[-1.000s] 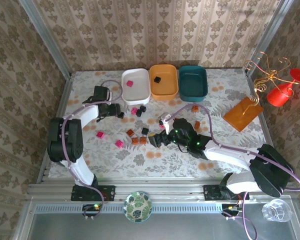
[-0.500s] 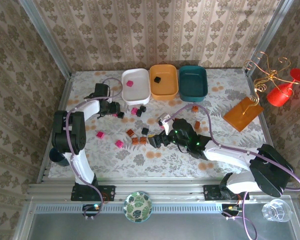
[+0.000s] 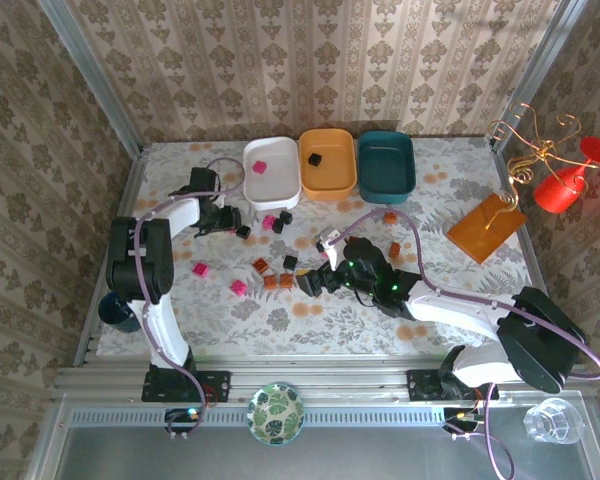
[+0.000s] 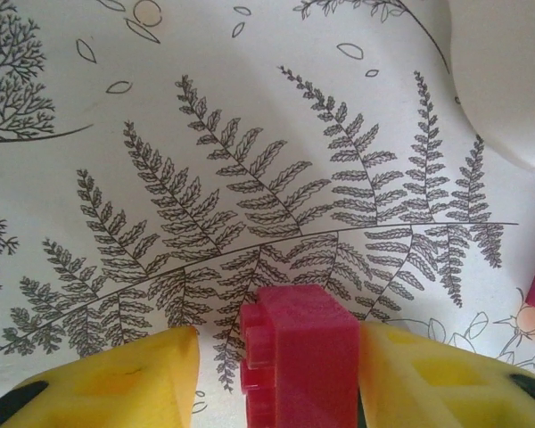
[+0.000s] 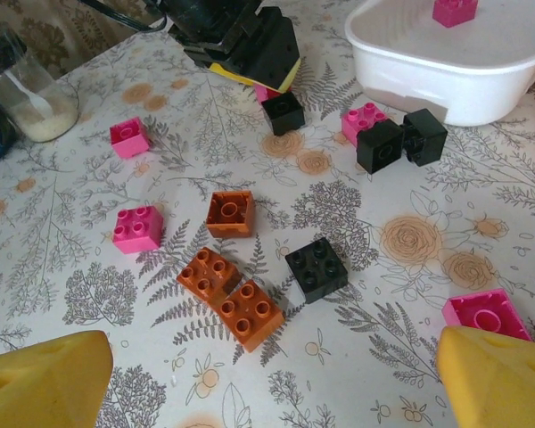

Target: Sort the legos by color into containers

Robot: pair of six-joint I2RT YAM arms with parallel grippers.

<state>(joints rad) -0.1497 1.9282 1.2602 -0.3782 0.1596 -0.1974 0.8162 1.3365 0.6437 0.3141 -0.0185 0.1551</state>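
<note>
1. Left gripper (image 4: 281, 379): the yellow pads flank a magenta brick (image 4: 303, 357) that lies on the fern-printed cloth (image 4: 250, 160). The pad at 3 o'clock touches the brick. A sliver of cloth shows between the studs and the pad at 9 o'clock, so the jaws stand around the brick but do not appear to be clamped on it yet.
2. The studs point toward 9 o'clock, so the brick lies on its side. The pads would therefore meet the stud face and the base.
3. In the overhead view, the white tray (image 3: 271, 182) lies between 1 and 2 o'clock of the left gripper (image 3: 223, 217). It holds one pink brick (image 3: 260, 166), which makes it the likely destination.
4. In the way: a black brick (image 3: 242, 230) sits just beside the gripper at 4 o'clock. A pink-and-black cluster (image 3: 276, 219) sits at 3 o'clock, near the tray's front wall. A lift before crossing would probably clear both.
5. Right gripper (image 5: 267, 383): the fingers are spread wide with nothing between them. The orange pair (image 5: 229, 299) lies at about 9 o'clock and a black four-stud brick (image 5: 316, 267) between 10 and 11 o'clock, well apart from the left arm.
6. The orange-yellow tray (image 3: 327, 182) carries a black piece (image 3: 316, 158). The teal tray (image 3: 386, 165) stands at its 3 o'clock.
</note>
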